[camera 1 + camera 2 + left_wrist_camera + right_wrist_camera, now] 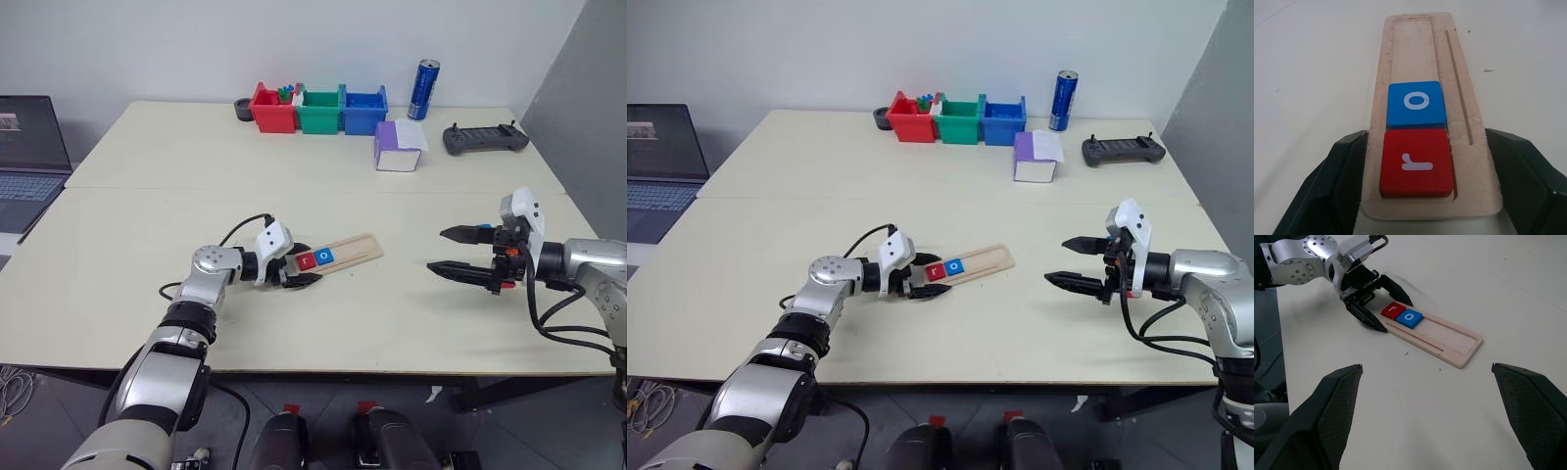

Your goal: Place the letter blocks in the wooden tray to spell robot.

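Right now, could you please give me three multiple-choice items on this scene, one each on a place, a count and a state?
1. Where in the tray is the red r block?
A. the end by the left gripper
B. the middle
C. the far end

2. How many blocks lie in the tray?
A. one
B. two
C. five

3. How is the right gripper?
A. shut on a block
B. open, holding nothing
C. shut on the tray

Answers:
1 A, the left gripper's fingers flank that end.
2 B, only r and the blue o block.
3 B, its fingers are spread over bare table.
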{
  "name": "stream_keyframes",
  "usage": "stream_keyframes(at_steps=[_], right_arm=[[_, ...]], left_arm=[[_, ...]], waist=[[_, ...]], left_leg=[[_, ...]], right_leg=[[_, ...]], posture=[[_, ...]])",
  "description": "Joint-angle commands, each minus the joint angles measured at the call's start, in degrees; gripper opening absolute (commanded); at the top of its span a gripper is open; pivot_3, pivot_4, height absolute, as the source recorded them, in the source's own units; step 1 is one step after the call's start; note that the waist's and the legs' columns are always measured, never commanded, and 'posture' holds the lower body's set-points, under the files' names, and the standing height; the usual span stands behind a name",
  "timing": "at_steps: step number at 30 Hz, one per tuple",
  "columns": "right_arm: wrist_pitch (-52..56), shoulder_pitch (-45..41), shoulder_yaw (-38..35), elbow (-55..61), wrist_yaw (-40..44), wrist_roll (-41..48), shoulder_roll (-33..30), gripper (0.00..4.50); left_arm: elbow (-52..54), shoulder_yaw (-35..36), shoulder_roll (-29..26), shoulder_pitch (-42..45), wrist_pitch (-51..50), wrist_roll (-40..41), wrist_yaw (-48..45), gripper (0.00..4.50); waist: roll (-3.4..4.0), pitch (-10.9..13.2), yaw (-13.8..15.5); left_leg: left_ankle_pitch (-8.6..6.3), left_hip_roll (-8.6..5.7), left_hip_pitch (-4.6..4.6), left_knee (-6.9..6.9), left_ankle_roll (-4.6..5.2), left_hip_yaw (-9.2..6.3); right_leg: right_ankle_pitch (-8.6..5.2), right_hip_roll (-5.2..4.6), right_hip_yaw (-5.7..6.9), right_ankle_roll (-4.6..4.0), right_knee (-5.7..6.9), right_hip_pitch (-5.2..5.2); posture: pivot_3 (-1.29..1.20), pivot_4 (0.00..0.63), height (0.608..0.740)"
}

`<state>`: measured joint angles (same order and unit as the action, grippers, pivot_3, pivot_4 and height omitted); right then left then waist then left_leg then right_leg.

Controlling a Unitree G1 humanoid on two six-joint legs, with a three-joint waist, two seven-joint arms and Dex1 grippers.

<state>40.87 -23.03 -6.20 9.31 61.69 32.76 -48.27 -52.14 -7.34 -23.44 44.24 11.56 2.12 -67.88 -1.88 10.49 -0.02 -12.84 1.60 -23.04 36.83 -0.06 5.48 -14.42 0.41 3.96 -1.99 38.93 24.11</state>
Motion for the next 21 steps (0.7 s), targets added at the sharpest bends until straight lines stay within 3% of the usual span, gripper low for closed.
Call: stream_keyframes(at_steps=[1,8,21], right_arm=[[-0.2,1.7,-3.0,3.8,0.8,1.7,-2.1,4.50],[1.7,8.7,-7.2,9.1,0.7,3.6,-5.1,4.50],[3.6,23.7,-12.5,15.5,-3.1,3.9,-6.0,4.50]], left_arm=[[2.8,-2.7,-0.6,-1.1,1.4,-1.2,-4.9,3.38],[10.4,-6.6,0.4,-3.7,1.7,-0.4,-12.1,3.38],[8.9,-9.5,7.3,-0.6,1.4,-2.4,-8.1,3.38]], waist=[[0.00,0.0,0.0],[0.00,0.0,0.1],[-0.03,0.0,0.5]], left_leg=[[0.00,0.00,-0.01,0.00,0.00,0.00],[-0.03,-0.02,-0.05,0.00,0.02,-0.02],[-0.12,-0.06,-0.19,0.11,0.17,-0.10]], right_leg=[[0.00,0.00,0.00,0.00,-0.01,0.00],[0.00,-0.01,0.00,0.00,-0.07,0.01],[0.04,0.00,0.07,0.09,-0.18,0.00]], posture=[[0.00,0.150,0.740],[0.00,0.150,0.740],[0.00,0.150,0.740]])
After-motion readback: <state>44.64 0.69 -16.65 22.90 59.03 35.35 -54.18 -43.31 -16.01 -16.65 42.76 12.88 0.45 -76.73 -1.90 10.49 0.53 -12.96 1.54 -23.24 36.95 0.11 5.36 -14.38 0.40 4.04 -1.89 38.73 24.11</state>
